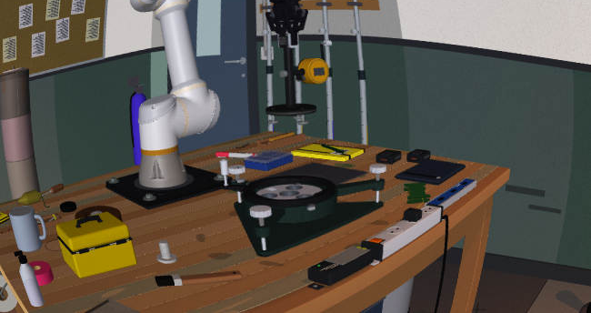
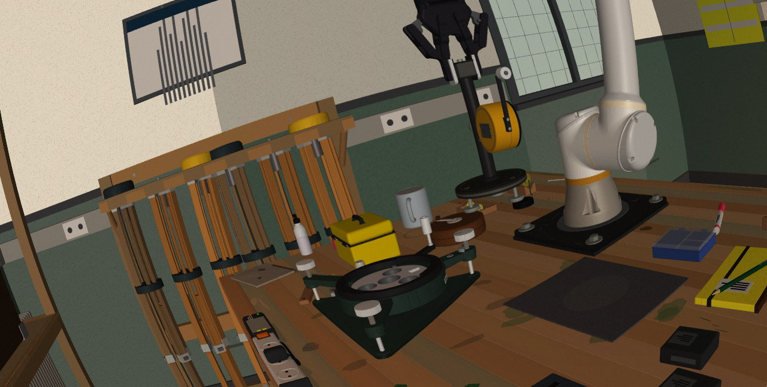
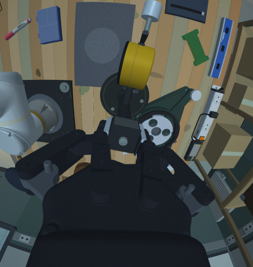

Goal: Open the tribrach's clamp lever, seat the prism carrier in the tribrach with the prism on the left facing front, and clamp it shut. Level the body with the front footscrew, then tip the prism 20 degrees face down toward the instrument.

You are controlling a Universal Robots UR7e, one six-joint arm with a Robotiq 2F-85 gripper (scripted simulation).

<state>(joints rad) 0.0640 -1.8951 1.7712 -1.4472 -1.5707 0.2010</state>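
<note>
The tribrach (image 1: 291, 198) (image 2: 394, 288) (image 3: 158, 124) is partly hidden behind the carrier in the wrist camera. It is a dark green three-armed body on a triangular plate near the table's front. Its round grey socket faces up and holds nothing. White-knobbed footscrews stand at its arms; the front one (image 1: 260, 213) is nearest the table edge. The prism carrier (image 1: 291, 75) (image 2: 485, 132) (image 3: 128, 99) hangs high in the air behind the tribrach. It is a black post with a round foot disc (image 1: 291, 109) and a yellow prism (image 1: 313, 70) (image 2: 498, 127) (image 3: 136, 65) on one side. My gripper (image 1: 285, 37) (image 2: 462, 69) (image 3: 124, 139) is closed around the carrier's top block.
The table's front edge carries a power strip (image 1: 404, 228) and a black device (image 1: 338, 266). A dark mat (image 2: 595, 296) lies behind the tribrach. A yellow case (image 1: 95, 244), a mug (image 1: 26, 228), a brush (image 1: 197, 279) and my arm's base (image 1: 161, 175) stand to the left.
</note>
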